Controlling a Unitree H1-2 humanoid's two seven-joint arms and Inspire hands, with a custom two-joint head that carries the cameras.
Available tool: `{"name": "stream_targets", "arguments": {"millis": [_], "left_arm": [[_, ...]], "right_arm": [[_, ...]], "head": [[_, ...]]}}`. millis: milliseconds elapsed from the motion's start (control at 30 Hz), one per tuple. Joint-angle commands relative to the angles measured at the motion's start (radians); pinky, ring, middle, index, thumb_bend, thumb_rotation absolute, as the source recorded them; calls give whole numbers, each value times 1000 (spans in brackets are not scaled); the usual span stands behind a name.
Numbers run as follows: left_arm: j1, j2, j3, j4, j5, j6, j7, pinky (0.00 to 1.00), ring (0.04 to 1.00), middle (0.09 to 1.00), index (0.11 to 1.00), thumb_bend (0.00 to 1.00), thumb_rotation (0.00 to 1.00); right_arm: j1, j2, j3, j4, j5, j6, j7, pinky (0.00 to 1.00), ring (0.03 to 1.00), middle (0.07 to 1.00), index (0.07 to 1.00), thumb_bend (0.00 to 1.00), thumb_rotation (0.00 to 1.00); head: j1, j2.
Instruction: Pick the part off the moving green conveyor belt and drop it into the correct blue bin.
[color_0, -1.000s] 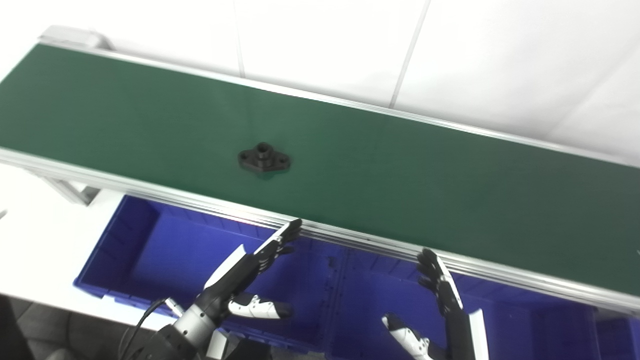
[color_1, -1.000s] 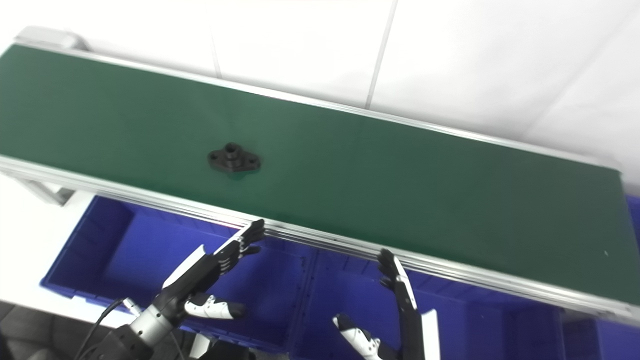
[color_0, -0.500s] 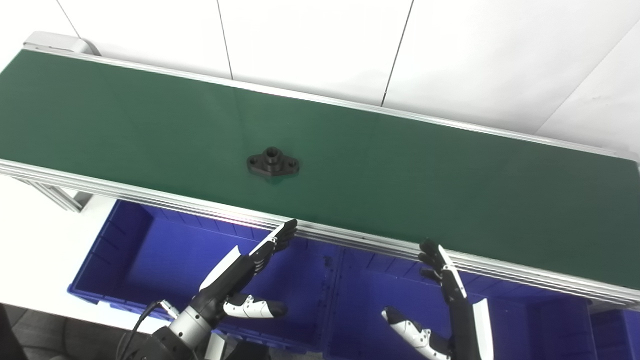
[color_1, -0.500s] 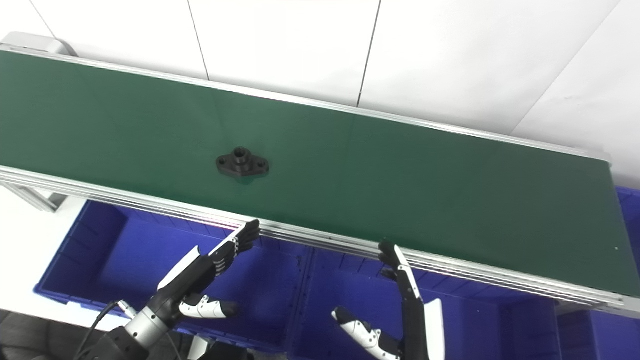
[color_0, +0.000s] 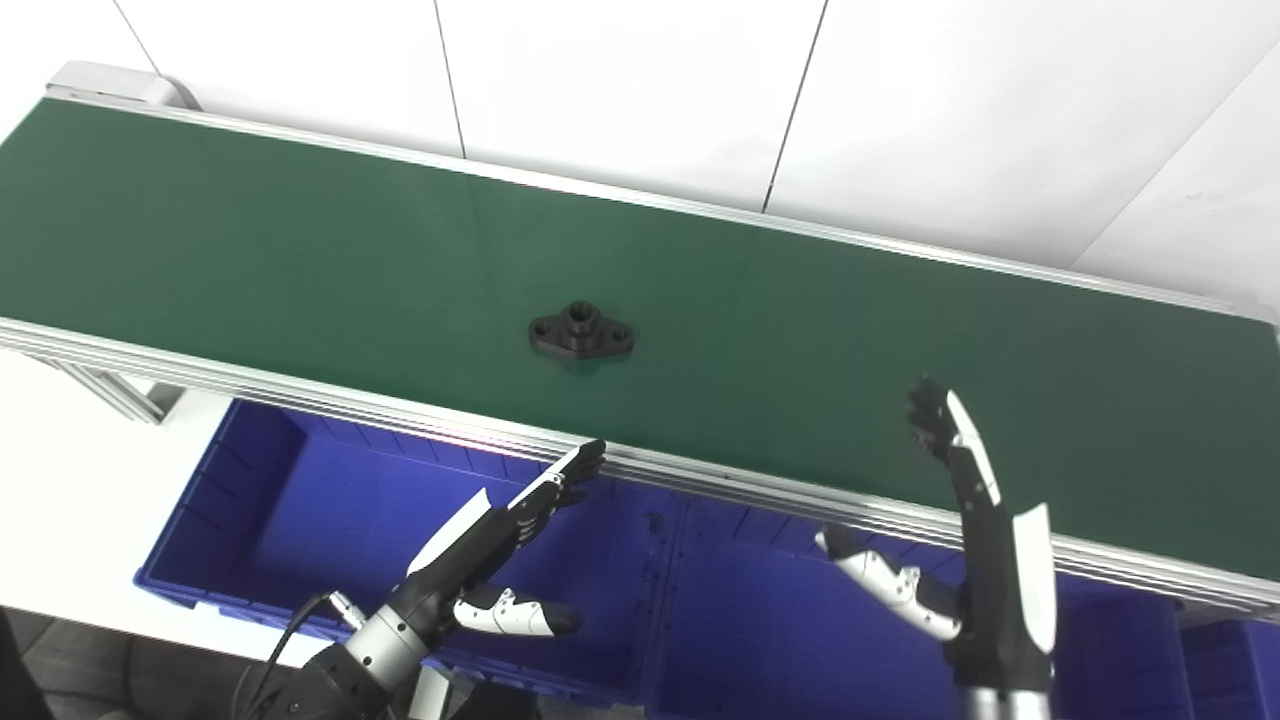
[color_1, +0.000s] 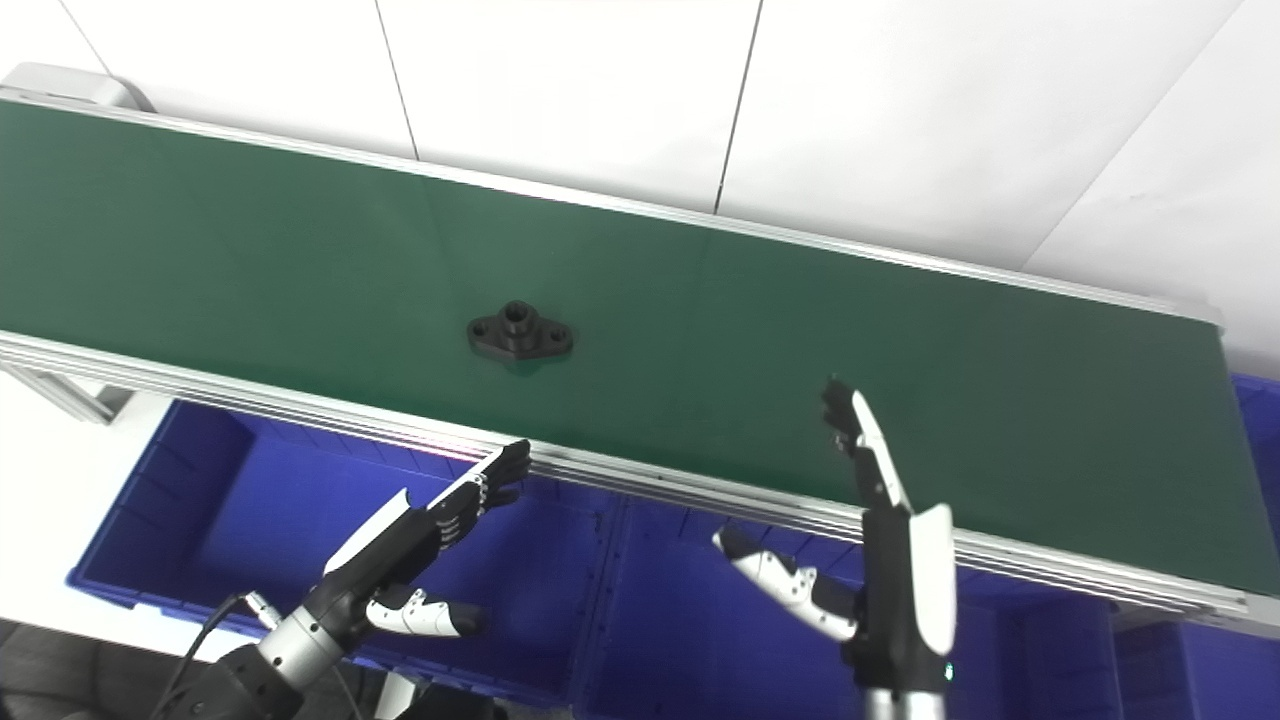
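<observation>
A black flanged part (color_0: 581, 335) with a raised round hub lies flat on the green conveyor belt (color_0: 300, 250), near its middle. My left hand (color_0: 490, 545) is open, fingers stretched out, over the blue bin (color_0: 250, 500) just below the belt's near rail, left of and nearer than the part. My right hand (color_0: 975, 520) is open and raised, its fingertips (color_0: 930, 410) over the belt's near edge, well to the right of the part. Neither hand holds anything.
Blue bins (color_1: 680, 620) sit side by side under the belt's near aluminium rail (color_0: 700, 475), split by a divider. A further blue bin edge (color_1: 1262, 400) shows at the far right. White wall panels lie behind the belt.
The part has travelled to the right along the belt. My right hand has risen from below the rail to over the belt's near edge. The left hand has barely moved.
</observation>
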Motion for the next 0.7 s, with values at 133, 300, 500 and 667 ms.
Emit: {"name": "stream_targets", "arguments": {"millis": [133, 300, 500, 667], "left_arm": [[-13, -10, 13, -7, -22, -37, -22, 950, 995, 1000, 1000, 810, 606], [-14, -7, 6, -10, 10, -37, 1, 974, 997, 1000, 1000, 818, 634], [-18, 6, -5, -8, 26, -37, 23, 979, 1000, 1000, 1000, 829, 646], [-18, 13, -11, -10, 20, -37, 22, 975, 1000, 1000, 1000, 826, 639]], "right_arm": [[-103, -15, -29, -95, -31, 144, 72, 790, 839, 864, 910, 738, 515], [-197, -34, -26, -124, -80, 266, 151, 740, 807, 841, 901, 728, 462], [-313, -58, -2, -113, -104, 358, 236, 714, 794, 847, 900, 734, 449], [-389, -75, 19, -85, -136, 418, 282, 721, 800, 845, 896, 756, 401]], "head": [[0, -3], [-10, -8], [-38, -11], [-47, -10]]}}
